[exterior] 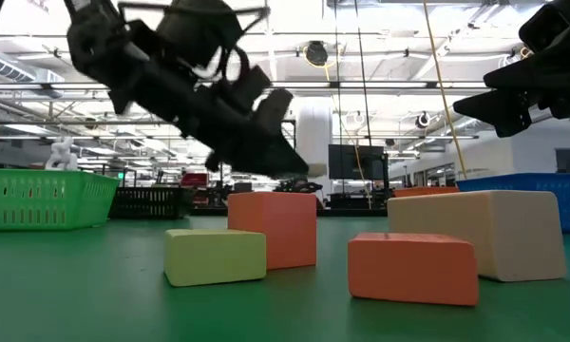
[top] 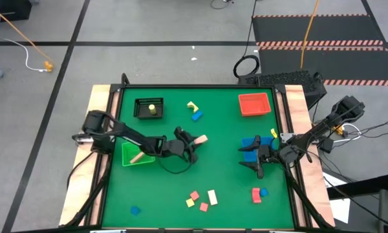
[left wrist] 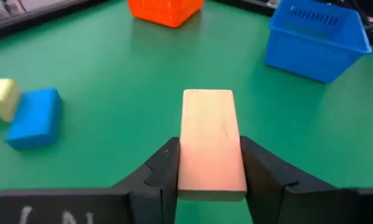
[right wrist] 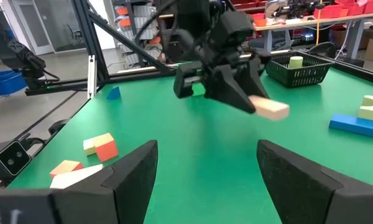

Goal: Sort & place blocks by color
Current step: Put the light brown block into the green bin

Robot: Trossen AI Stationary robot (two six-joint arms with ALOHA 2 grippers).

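My left gripper (top: 197, 140) (left wrist: 210, 152) hovers over the middle of the table, shut on a cream wooden bar (left wrist: 210, 140). The right wrist view shows that bar (right wrist: 270, 110) in the air. My right gripper (top: 246, 158) (right wrist: 205, 165) is open and empty, just near of the blue bin (top: 251, 144). Loose blocks rest flat on the mat: a yellow and blue pair (top: 194, 111), a red, yellow and cream cluster (top: 202, 199) at the near edge, a red and blue pair (top: 258, 193), and a lone blue one (top: 134, 210). My left gripper pinches the cream bar between its two fingers (left wrist: 165, 168), on the long sides of its rear half (left wrist: 211, 177). The fingers lie along the bar, whose free end (left wrist: 208, 99) sticks out ahead of them. It is lifted clear of the mat, slanting down toward the table's right.
The green bin (top: 126, 155) by the left edge holds a tan block (top: 137, 157). The black bin (top: 149, 108) at the far left holds a yellow-green cylinder (top: 151, 109). The red bin (top: 254, 103) sits far right. A yellow block (top: 273, 134) lies beside the blue bin.
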